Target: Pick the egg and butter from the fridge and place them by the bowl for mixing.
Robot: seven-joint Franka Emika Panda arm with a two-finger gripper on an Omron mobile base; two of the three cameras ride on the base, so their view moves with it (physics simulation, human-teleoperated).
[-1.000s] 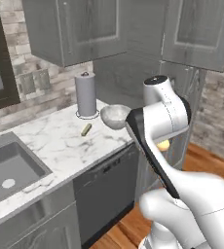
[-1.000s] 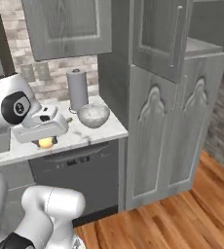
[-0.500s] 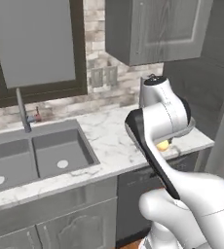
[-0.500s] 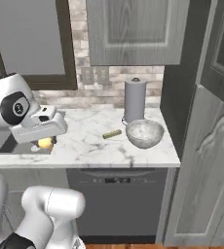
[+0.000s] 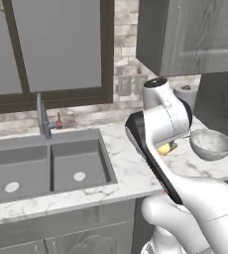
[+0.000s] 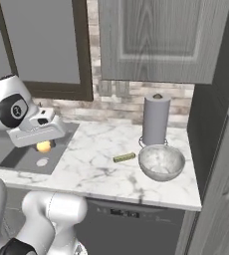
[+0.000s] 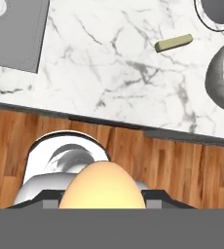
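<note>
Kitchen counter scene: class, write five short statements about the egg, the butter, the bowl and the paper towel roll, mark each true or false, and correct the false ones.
1. The tool holds the egg. True.
2. The butter lies inside the bowl. False: it lies on the marble counter, beside the bowl and apart from it.
3. The paper towel roll stands upright behind the bowl. True.
4. The egg already rests on the counter by the bowl. False: it is off the counter, in the tool's grip.
5. The bowl is full of batter. False: it looks empty.
</note>
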